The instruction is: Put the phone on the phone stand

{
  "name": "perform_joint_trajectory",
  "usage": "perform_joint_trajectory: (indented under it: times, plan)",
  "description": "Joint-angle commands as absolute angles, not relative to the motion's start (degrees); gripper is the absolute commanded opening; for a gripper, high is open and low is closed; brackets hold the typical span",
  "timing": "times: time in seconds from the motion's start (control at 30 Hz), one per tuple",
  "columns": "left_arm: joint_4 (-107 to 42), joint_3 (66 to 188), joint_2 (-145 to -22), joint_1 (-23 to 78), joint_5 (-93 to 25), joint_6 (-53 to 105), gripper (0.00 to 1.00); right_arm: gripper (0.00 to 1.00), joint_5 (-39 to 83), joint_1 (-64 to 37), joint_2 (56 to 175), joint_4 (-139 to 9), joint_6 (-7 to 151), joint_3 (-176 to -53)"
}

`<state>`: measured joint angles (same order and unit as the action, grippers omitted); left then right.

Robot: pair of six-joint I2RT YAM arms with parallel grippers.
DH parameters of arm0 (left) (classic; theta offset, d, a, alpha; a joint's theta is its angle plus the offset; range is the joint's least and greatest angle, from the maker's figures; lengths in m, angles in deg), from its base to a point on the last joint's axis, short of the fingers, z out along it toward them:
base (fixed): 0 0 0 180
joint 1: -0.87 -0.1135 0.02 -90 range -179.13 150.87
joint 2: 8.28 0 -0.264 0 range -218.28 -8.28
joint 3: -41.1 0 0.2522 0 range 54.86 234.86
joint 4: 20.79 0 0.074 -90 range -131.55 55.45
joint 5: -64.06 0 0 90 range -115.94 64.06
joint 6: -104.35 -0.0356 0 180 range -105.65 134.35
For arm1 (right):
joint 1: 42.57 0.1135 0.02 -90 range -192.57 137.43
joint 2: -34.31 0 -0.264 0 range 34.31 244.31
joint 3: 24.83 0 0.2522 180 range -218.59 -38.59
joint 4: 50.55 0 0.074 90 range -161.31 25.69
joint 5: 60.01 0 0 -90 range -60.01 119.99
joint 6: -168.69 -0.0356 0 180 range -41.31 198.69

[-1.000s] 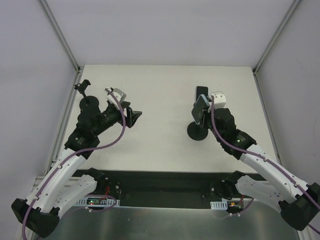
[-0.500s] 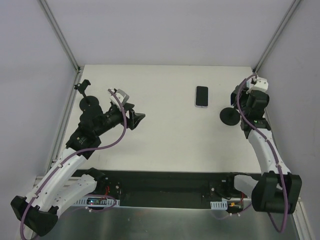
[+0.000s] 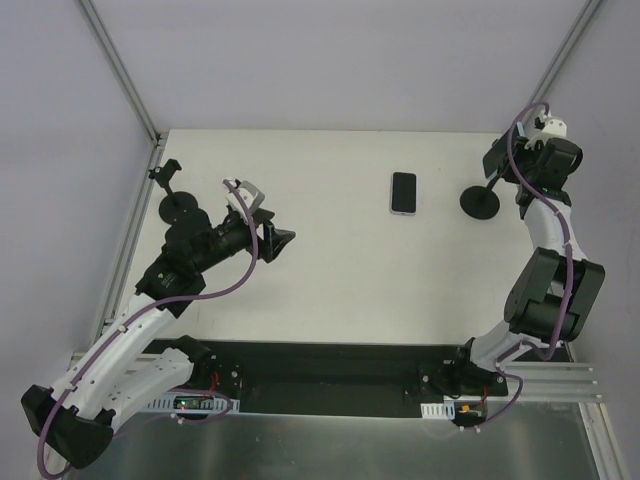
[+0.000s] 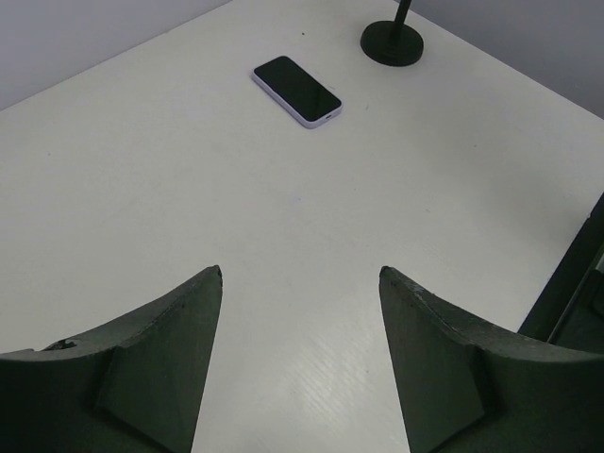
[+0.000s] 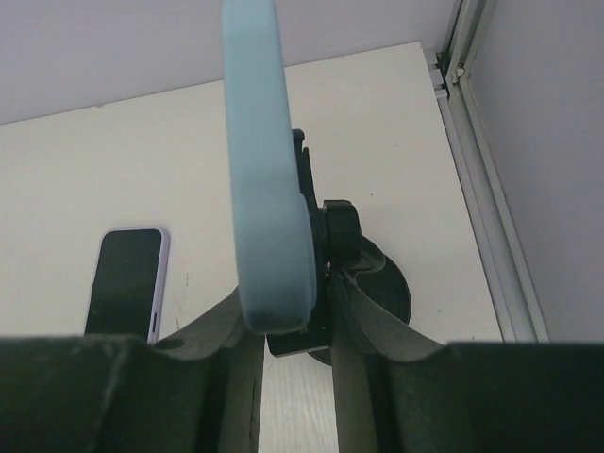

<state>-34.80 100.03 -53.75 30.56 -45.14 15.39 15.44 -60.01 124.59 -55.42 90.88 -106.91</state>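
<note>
The phone (image 3: 403, 192), dark screen up with a lilac edge, lies flat at the table's far middle. It also shows in the left wrist view (image 4: 296, 90) and the right wrist view (image 5: 127, 280). The phone stand (image 3: 481, 202) has a round black base and a light blue pad (image 5: 267, 179). It stands upright at the far right, right of the phone and apart from it. My right gripper (image 3: 502, 166) is shut on the stand's upper part, fingers (image 5: 363, 316) on either side. My left gripper (image 3: 280, 240) is open and empty (image 4: 300, 274), well left of the phone.
A second black round-based holder (image 3: 180, 206) with a small clamp stands at the far left near the table edge. A metal frame rail (image 5: 472, 179) runs along the right edge close to the stand. The enclosure walls close in on both sides.
My right arm has carried the phone stand from just below the phone out to the far right. The phone, partly covered before, now lies in full view. My left gripper has edged slightly right.
</note>
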Motion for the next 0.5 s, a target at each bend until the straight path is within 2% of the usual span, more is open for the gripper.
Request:
perform_joint_trajectory:
  times: [0.0,0.03,0.07,0.1,0.2,0.33,0.47]
  plan:
    - [-32.35,100.04,-53.81,31.10,-45.02,15.58,0.66,0.01,8.99,-61.03,127.03,-52.78,93.11,-114.61]
    - [-32.35,100.04,-53.98,31.10,-45.19,15.67,0.66,0.07,8.64,-61.03,127.38,-53.31,93.02,-115.14]
    - [-32.35,99.95,-54.16,31.10,-45.37,15.67,0.66,0.17,8.11,-61.03,127.82,-54.19,93.02,-115.41]
    - [-32.35,99.95,-54.25,31.01,-45.72,15.84,0.66,0.43,7.76,-60.94,127.91,-54.46,92.93,-115.24]
    - [-32.27,100.30,-54.07,31.10,-46.86,15.94,0.66,0.69,8.89,-60.86,127.04,-53.85,91.27,-113.40]
    - [-32.44,100.30,-53.89,30.93,-45.99,15.15,0.66,0.79,12.93,-60.77,124.85,-58.85,88.02,-114.09]
    - [-32.44,99.95,-54.07,30.93,-45.98,15.32,0.66,0.90,19.42,-60.59,118.80,-62.96,83.28,-109.80]
